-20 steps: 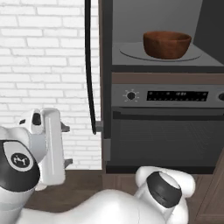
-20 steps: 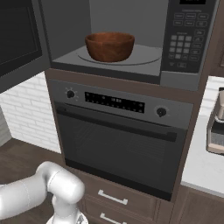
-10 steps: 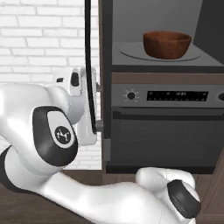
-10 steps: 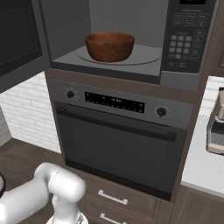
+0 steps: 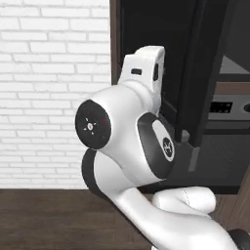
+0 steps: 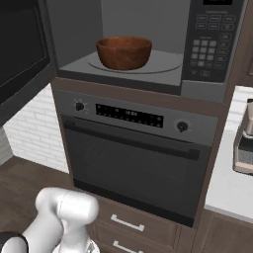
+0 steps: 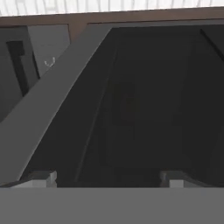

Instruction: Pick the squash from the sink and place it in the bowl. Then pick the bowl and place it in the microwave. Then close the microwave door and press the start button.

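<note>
One bowl (image 6: 124,52) sits mid-turntable in the microwave (image 6: 79,44), room all round it. Your claw (image 7: 109,177), tips apart, faces the dark microwave door (image 7: 144,105) up close.

Left base view: the arm (image 5: 132,146) covers the lower microwave door (image 5: 200,73) and the left part of the oven (image 5: 229,112) below; the oven's right part is cut off by the picture's edge.

Right base view: the door (image 6: 22,54) is cut off at the left edge. The bowl (image 6: 124,52) wall hides its inside, so its contents cannot be determined. The microwave (image 6: 210,49) keypad labels are too small to read.
</note>
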